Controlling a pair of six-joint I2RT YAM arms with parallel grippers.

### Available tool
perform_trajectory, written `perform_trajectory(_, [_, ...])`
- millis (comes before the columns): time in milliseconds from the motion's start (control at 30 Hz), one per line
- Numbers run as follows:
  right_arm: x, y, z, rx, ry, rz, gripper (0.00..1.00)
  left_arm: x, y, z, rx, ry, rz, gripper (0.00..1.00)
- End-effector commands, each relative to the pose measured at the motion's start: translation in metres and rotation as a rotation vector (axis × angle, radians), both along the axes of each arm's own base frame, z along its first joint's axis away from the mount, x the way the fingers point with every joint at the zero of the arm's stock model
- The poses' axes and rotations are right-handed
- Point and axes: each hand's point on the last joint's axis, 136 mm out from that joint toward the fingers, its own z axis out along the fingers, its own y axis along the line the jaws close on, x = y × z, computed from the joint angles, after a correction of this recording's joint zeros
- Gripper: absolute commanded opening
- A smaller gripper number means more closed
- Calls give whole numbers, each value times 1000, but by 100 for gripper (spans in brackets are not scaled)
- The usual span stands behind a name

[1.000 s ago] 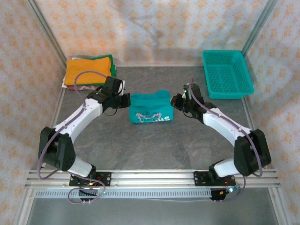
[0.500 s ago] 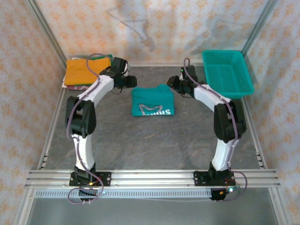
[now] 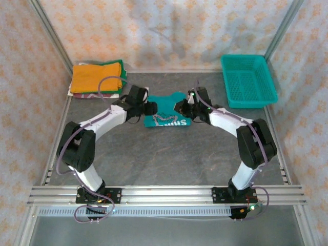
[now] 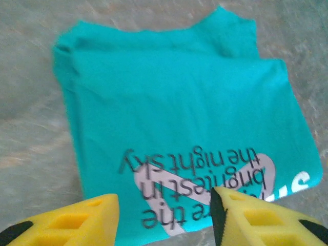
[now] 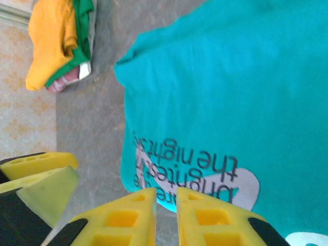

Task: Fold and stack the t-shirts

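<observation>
A folded teal t-shirt (image 3: 166, 114) with white lettering lies flat in the middle of the table, also seen in the left wrist view (image 4: 179, 102) and the right wrist view (image 5: 230, 92). My left gripper (image 3: 151, 108) is at the shirt's left edge; its yellow fingers stand well apart (image 4: 164, 207), open and empty above the printed edge. My right gripper (image 3: 180, 106) is at the shirt's right edge, with only a narrow gap between its fingers (image 5: 166, 200) and nothing in it. Folded orange, green and patterned t-shirts (image 3: 97, 78) are stacked at the back left.
A teal plastic mesh basket (image 3: 248, 81) stands at the back right. The stack of shirts (image 5: 56, 41) lies beyond the teal shirt in the right wrist view, where a finger of the left gripper (image 5: 38, 164) also shows. Patterned cloth walls enclose the table.
A second ago both grippers held the shirt's ends. They let go, swung toward the back, and have now come back to the shirt's sides. The shirt lies flatter.
</observation>
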Motion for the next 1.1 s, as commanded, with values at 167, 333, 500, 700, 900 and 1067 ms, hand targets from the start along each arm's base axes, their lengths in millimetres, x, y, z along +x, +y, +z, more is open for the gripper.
perform_trajectory(167, [6, -2, -78, 40, 89, -38, 15, 5, 7, -81, 4, 76, 43, 43])
perform_trajectory(333, [3, -5, -82, 46, 94, -52, 16, -4, 15, -77, 9, 68, 71, 43])
perform_trajectory(500, [8, -12, -44, 10, 39, -60, 27, -5, 24, -36, 30, 23, 90, 46])
perform_trajectory(700, [23, -56, -30, -181, 4, -184, 42, 10, 44, -12, 41, 51, 151, 56])
perform_trajectory(900, [37, -88, -45, -372, 29, -248, 54, 22, 43, -29, 85, 130, 148, 70])
perform_trajectory(1067, [45, -85, -57, -345, 61, -216, 56, 28, 34, -45, 74, 158, 123, 70])
